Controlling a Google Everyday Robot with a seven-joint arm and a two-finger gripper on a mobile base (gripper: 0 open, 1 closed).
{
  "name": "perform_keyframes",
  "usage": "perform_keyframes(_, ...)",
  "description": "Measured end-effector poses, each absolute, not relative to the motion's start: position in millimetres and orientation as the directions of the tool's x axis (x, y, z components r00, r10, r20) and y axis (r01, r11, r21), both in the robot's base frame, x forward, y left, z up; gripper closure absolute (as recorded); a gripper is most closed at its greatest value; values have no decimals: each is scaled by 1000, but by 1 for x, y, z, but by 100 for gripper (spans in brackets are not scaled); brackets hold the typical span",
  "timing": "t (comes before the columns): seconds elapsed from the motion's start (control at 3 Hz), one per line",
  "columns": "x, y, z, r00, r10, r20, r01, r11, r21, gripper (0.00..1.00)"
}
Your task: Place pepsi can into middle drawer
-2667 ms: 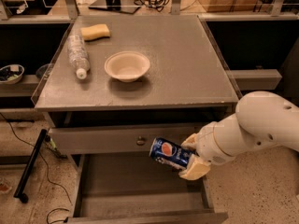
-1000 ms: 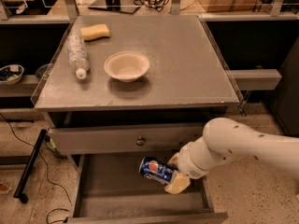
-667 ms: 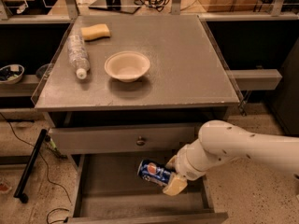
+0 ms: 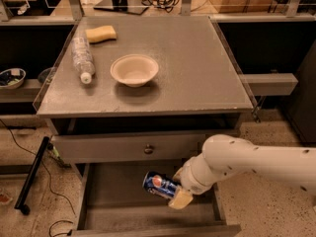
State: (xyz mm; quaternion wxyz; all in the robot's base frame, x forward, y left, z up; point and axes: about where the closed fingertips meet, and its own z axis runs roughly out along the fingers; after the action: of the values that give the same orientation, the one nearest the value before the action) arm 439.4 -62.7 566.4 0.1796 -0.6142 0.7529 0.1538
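Observation:
The pepsi can (image 4: 159, 184), blue with its red-white-blue logo, lies tilted on its side over the open middle drawer (image 4: 113, 209), a wide shallow grey drawer pulled out below the cabinet. My gripper (image 4: 174, 191) is shut on the pepsi can from the right, with one tan finger (image 4: 180, 199) showing under it. The white arm reaches in from the right edge of the view. I cannot tell whether the can touches the drawer floor.
Above the open drawer is a drawer front with a small round knob (image 4: 148, 149). On the cabinet top stand a white bowl (image 4: 134, 69), a clear plastic bottle (image 4: 81, 58) lying down and a yellow sponge (image 4: 101, 33). A black pole (image 4: 32, 176) leans at left.
The arm has carried the pepsi can down and to the left, from in front of the upper drawer to low over the open middle drawer.

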Motion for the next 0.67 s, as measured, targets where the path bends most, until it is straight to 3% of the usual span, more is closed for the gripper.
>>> perform_keyframes(0.67,443,-46,526,-211,-881,-424,-976,216,36,100)
